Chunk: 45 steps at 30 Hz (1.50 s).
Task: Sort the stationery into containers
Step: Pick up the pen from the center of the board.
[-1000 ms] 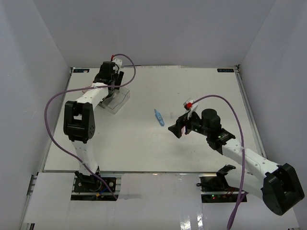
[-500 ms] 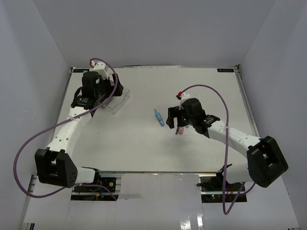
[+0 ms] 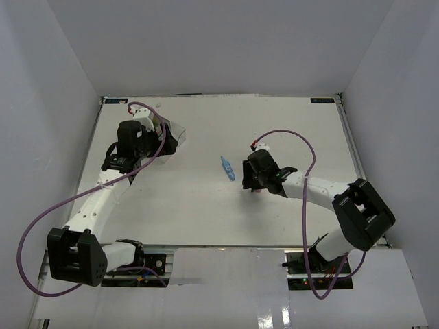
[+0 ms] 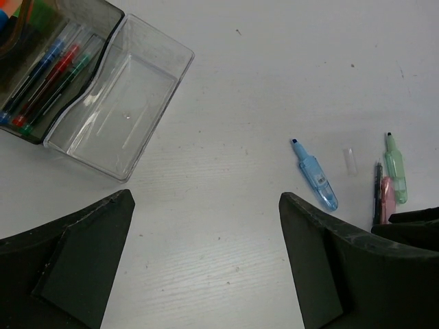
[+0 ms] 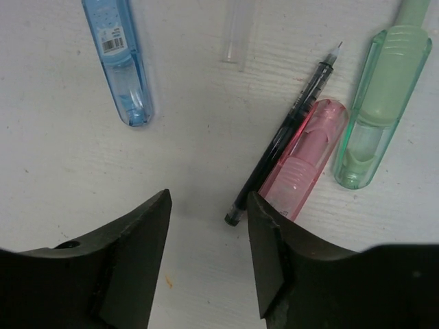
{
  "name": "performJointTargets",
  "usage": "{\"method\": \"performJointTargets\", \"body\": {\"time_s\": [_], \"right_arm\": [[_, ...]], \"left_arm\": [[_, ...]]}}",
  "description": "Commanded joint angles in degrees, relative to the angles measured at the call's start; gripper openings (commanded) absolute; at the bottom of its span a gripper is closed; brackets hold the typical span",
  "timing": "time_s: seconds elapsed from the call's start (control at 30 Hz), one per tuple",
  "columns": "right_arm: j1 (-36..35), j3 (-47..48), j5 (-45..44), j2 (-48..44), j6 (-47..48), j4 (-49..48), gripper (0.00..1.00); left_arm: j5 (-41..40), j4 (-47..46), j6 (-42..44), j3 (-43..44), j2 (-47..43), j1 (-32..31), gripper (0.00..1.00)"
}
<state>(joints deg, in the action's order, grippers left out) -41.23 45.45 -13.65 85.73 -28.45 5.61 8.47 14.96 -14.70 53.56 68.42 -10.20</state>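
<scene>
From the left wrist we see the left gripper [image 4: 206, 205] with its jaws wide apart, gripping nothing, above the worktop [image 4: 226, 89]. The organiser tray [image 4: 159, 116] sits at upper left, with thin pens [image 4: 51, 75] lying parallel in its smoky compartment. Well to the right lie the blue marker [image 4: 314, 175], a clear cap [image 4: 350, 160], the mint marker [image 4: 394, 168], the pink marker [image 4: 386, 199] and a black pen [image 4: 377, 188].

From the right wrist, the right gripper [image 5: 208, 205] hangs low over that group, jaws apart and clamped on nothing. The black pen's blunt end lies in the gap. The pen runs diagonally, tip to the upper right, with the pink marker touching along its side and the mint marker just beside that. The blue marker lies apart on the left.

From above, the blue marker lies slanted mid-worktop, just left of the right gripper. The organiser tray is well apart, at far left.
</scene>
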Motion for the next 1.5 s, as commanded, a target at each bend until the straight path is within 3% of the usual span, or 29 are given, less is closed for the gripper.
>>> {"method": "performJointTargets", "body": {"time_s": [0.0,0.2,0.67,0.83,1.03,1.17,1.3,1.47], "right_arm": [[-0.3,1.2,-3.8,1.5,-3.0,-1.4,0.53],[-0.2,0.8,-5.6,3.3,-4.6,-1.1,0.44],[-0.2,-1.0,-8.7,4.9,-6.0,0.0,0.38],[-0.2,-1.4,-8.7,5.1,-6.4,0.1,0.30],[-0.2,-1.8,-8.6,4.1,-6.4,0.2,0.12],[-0.2,-2.1,-9.1,0.8,-6.3,1.1,0.08],[-0.6,-2.9,-9.9,-5.2,-5.3,0.5,0.08],[-1.7,-7.7,-4.8,-16.7,0.7,-7.7,0.08]], "left_arm": [[1.1,-1.0,-0.7,0.5,-1.5,0.2,0.98],[1.6,-0.7,-0.5,0.6,-1.3,0.2,0.98],[3.4,-0.5,-0.9,0.8,-0.5,0.2,0.98],[3.8,-0.5,-1.0,0.8,-0.1,0.1,0.98],[5.9,-0.5,-1.7,0.9,0.4,0.2,0.98],[8.5,-1.5,-3.0,0.4,0.4,0.2,0.98],[17.0,-1.9,-8.6,-0.2,1.1,0.1,0.98],[24.1,-7.9,-18.0,-3.7,-2.5,-1.2,0.98]]}}
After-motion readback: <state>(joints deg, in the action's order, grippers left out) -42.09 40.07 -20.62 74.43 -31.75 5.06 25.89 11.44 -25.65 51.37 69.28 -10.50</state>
